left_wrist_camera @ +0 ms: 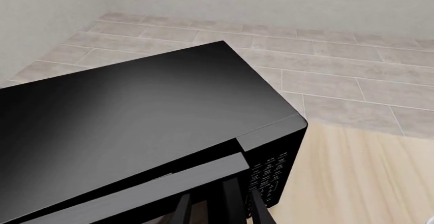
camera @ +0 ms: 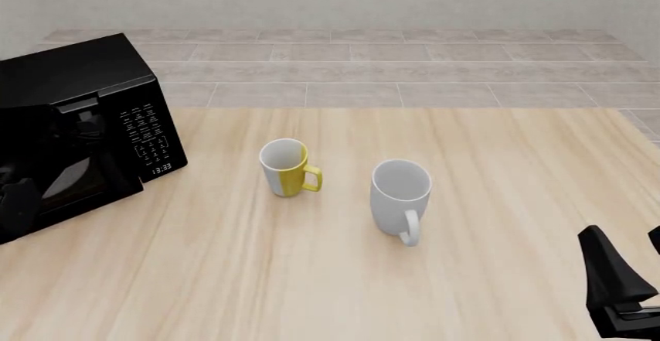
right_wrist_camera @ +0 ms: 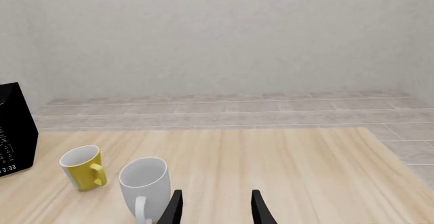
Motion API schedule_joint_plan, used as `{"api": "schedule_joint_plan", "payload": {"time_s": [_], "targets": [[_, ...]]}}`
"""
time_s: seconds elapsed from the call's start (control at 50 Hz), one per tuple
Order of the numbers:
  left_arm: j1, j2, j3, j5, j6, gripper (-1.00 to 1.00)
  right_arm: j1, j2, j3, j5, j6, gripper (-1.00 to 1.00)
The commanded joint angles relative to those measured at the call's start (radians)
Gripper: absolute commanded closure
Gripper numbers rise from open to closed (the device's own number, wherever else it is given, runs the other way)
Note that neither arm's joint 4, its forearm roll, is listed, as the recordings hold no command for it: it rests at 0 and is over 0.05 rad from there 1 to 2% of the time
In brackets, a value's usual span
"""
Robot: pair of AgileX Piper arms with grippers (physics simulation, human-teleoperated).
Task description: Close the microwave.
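Two arms share a light wooden counter [camera: 433,294], and the biggest thing on it is the microwave [camera: 77,124], a glossy black box standing at the far left of the front view, close to the counter's left edge. Its button panel [camera: 150,136] with a small lit display faces right and forward. The dark glass door [camera: 46,175] looks nearly flush with the body, though a narrow seam shows along its top in the left wrist view; whether it is fully latched I cannot tell.

In the left wrist view, the left end effector [left_wrist_camera: 217,206] hangs in front of the microwave's door, below its top edge, its dark fingers spread apart with nothing between them, pointing down past the door's upper rim beside the button panel. In the front view that end effector is lost against the black door.

Next in size, a white mug [camera: 399,194] stands upright near the counter's middle, with a smaller yellow-and-white mug [camera: 287,168] just to its left, both well apart from the microwave.

At the near right corner sits the right end effector [right_wrist_camera: 215,209], fingers spread and empty, far from the microwave, with bare wood ahead of it.
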Motion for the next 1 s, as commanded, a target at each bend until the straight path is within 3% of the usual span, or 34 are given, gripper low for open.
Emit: {"api": "schedule_joint_plan", "payload": {"time_s": [0.02,0.46,0.5,0.74,0.86,1.0], "targets": [[0.039,0.048,-0.093,0.016,0.054,-1.0,0.0,0.0,-0.001,0.0,0.006,-1.0],[0.072,0.122,-0.163,0.036,0.073,-1.0,0.008,0.0,0.002,-0.007,0.015,-1.0],[0.083,0.114,-0.146,0.009,0.103,-1.0,0.01,0.0,0.004,-0.01,0.017,-1.0],[0.079,0.105,-0.155,0.018,0.107,-1.0,0.02,0.0,0.002,-0.01,0.015,-1.0],[0.062,0.067,-0.112,0.005,0.1,-1.0,0.017,0.0,0.005,-0.012,0.015,-1.0],[-0.003,-0.133,0.065,-0.035,0.099,-1.0,0.017,0.0,0.005,-0.014,0.015,-1.0]]}}
